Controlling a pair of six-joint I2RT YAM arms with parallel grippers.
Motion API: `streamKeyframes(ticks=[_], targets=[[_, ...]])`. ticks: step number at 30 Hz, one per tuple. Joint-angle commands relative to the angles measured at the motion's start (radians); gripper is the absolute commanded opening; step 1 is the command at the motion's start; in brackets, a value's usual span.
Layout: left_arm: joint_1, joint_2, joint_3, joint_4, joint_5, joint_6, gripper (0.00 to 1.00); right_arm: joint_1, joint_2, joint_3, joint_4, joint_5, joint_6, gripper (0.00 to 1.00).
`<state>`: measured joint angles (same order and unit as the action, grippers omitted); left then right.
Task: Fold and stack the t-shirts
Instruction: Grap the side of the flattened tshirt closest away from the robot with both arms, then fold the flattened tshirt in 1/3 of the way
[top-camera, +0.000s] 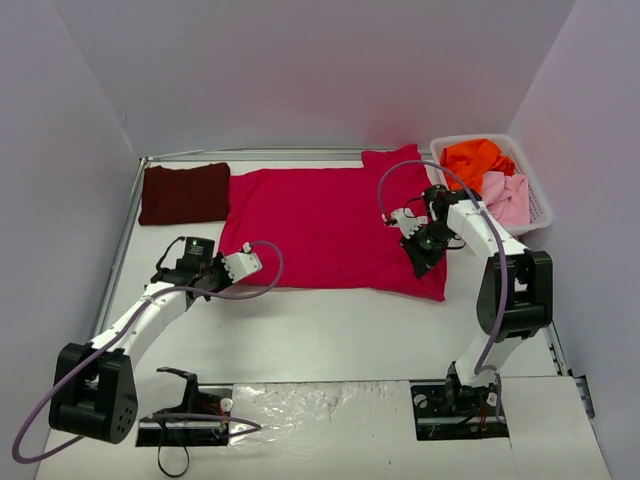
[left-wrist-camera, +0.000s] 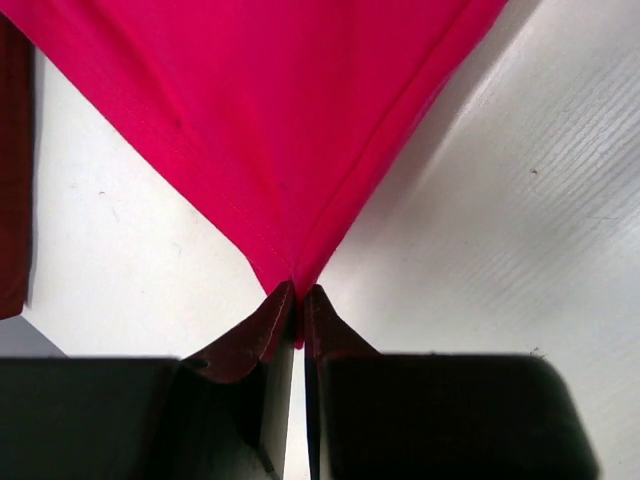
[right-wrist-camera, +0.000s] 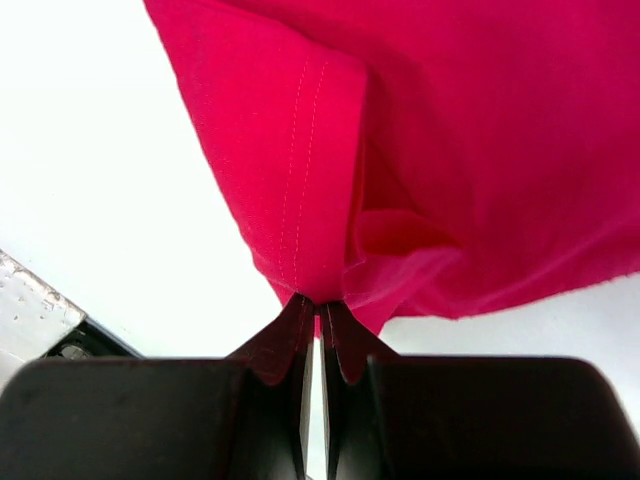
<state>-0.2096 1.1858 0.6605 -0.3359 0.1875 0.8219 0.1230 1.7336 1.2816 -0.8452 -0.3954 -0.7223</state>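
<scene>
The white basket (top-camera: 541, 212), right of the crimson t-shirt (top-camera: 320, 225), holds an orange shirt (top-camera: 478, 160) and a pink shirt (top-camera: 506, 196). Both arms reach low over the table, with the left gripper (left-wrist-camera: 298, 300) pinching that t-shirt's near-left corner and the right gripper (right-wrist-camera: 318, 310) its near-right hem.

The plain crimson-red t-shirt (top-camera: 320, 225), its hem stitching a paler red, covers part of the white bench (top-camera: 330, 330); left of it lies a plain dark maroon t-shirt (top-camera: 184, 192), and right of it a white mesh basket (top-camera: 541, 203) holds an orange t-shirt (top-camera: 475, 160) and a pale pink t-shirt (top-camera: 505, 197).
</scene>
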Motion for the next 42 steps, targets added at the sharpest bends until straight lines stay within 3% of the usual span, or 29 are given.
streamKeyframes(ticks=[1,7,19,30,42], targets=[[-0.008,-0.051,0.057,-0.098,0.016,-0.024,0.05,0.009,-0.075,-0.01,-0.083,0.015,-0.002,0.0],[-0.011,-0.064,0.082,-0.126,0.012,-0.038,0.05,0.01,-0.123,0.022,-0.121,0.026,-0.002,0.0],[-0.013,-0.026,0.197,-0.132,-0.005,-0.122,0.05,0.013,-0.105,0.26,-0.137,0.056,0.043,0.0],[-0.016,0.123,0.315,-0.098,-0.069,-0.138,0.04,0.021,0.116,0.458,-0.141,0.098,0.04,0.0],[-0.014,0.394,0.416,-0.002,-0.151,-0.115,0.04,0.026,0.411,0.749,-0.176,0.118,0.035,0.0]])
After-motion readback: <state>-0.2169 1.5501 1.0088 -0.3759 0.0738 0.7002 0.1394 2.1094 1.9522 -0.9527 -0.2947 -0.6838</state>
